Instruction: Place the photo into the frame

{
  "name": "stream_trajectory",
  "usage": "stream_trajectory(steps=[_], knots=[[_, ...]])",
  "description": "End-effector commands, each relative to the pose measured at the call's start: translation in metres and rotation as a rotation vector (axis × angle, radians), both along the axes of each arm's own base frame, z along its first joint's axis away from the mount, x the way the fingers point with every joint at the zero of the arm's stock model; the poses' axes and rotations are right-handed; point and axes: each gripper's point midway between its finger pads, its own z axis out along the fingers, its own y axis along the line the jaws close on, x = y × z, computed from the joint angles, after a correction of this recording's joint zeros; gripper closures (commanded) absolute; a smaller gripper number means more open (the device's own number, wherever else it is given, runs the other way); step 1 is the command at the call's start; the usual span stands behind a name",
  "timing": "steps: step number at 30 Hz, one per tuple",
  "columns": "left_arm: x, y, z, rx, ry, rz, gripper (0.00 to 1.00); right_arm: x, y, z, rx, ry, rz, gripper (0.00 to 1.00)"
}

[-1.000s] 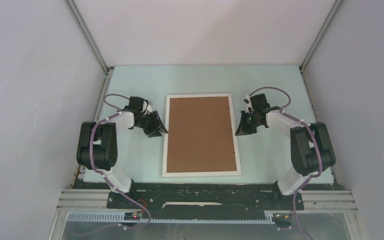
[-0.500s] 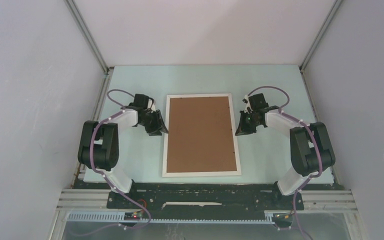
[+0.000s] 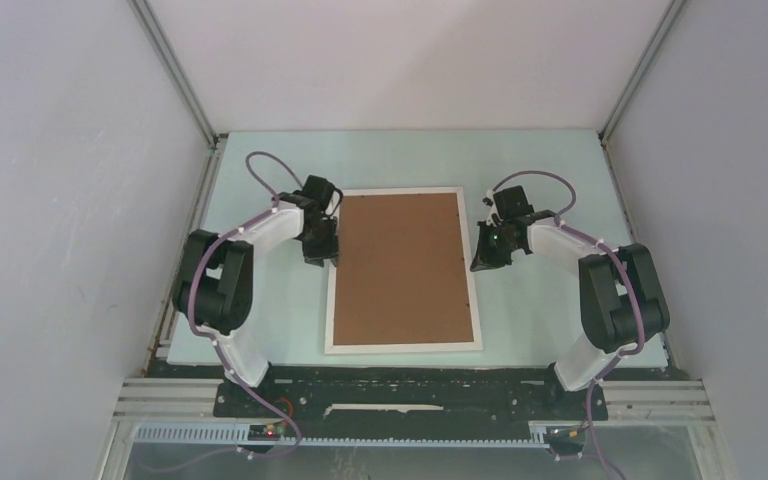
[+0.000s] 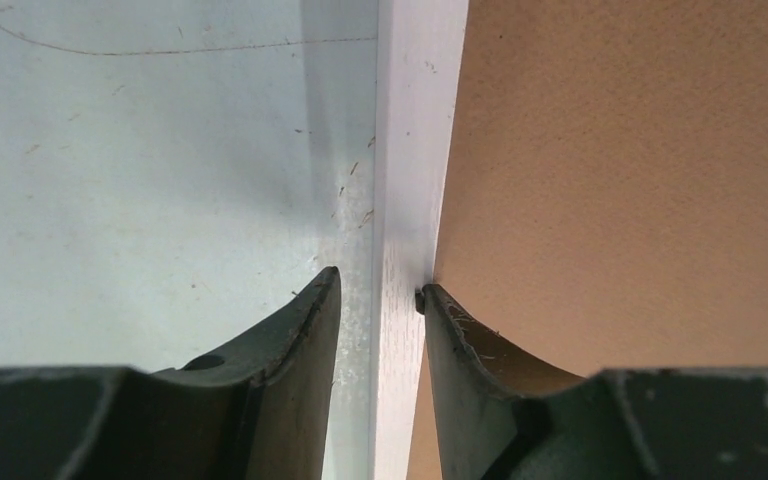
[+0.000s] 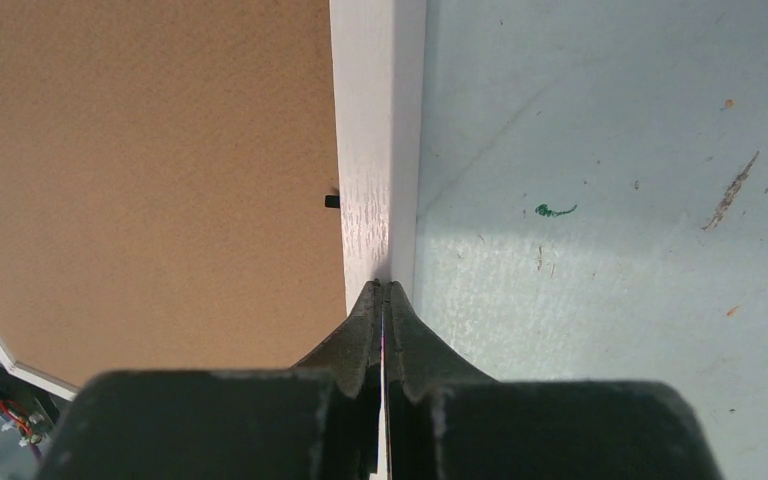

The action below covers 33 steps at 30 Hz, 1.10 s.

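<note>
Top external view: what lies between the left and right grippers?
The frame, brown backing board facing up, fills the whole stretch between the left gripper and right gripper. Top external view shows it.

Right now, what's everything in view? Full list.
frame: one, white, flat in the middle of the table
backing board: one, brown, inside the frame
tabs: several seen, black, along the frame's inner edges
photo: none in view
table: one, pale green, under everything
walls: three, grey, left, back and right of the table
left end effector: one, black, open, fingers astride the frame's left rail
right end effector: one, black, shut, tips at the frame's right rail
</note>
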Motion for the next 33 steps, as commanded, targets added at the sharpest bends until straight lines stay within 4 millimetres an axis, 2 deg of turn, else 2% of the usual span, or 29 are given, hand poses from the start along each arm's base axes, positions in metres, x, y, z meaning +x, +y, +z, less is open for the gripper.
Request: stream_trajectory(steps=[1, 8, 13, 17, 21, 23, 26, 29, 31, 33], knots=[[-0.003, 0.013, -0.037, 0.257, 0.015, -0.045, 0.57, -0.024, 0.002, -0.024, -0.059, 0.082, 0.05, 1.0], [-0.003, 0.006, -0.042, 0.449, 0.007, -0.128, 0.58, -0.025, 0.004, -0.024, -0.058, 0.081, 0.055, 1.0], [-0.007, -0.016, -0.053, 0.543, 0.023, -0.209, 0.58, -0.023, 0.004, -0.019, -0.067, 0.068, 0.047, 1.0], [-0.001, -0.033, -0.051, 0.621, 0.017, -0.272, 0.56, -0.025, 0.005, -0.02, -0.076, 0.07, 0.047, 1.0], [-0.007, -0.043, -0.062, 0.676, 0.046, -0.32, 0.55, -0.025, 0.006, -0.024, -0.081, 0.081, 0.042, 1.0], [-0.006, -0.047, -0.059, 0.706, 0.026, -0.343, 0.53, -0.025, 0.005, -0.024, -0.084, 0.078, 0.039, 1.0], [0.002, -0.053, -0.041, 0.743, -0.013, -0.367, 0.47, -0.022, 0.005, -0.023, -0.085, 0.069, 0.034, 1.0], [0.01, -0.06, 0.013, 0.613, -0.132, -0.31, 0.38, -0.022, 0.006, -0.023, -0.069, 0.085, 0.045, 1.0], [0.011, -0.059, 0.051, 0.426, -0.201, -0.24, 0.34, -0.022, 0.003, -0.024, -0.076, 0.09, 0.043, 0.92], [0.008, -0.045, 0.079, 0.261, -0.247, -0.161, 0.28, -0.022, 0.001, -0.024, -0.09, 0.087, 0.049, 0.8]])
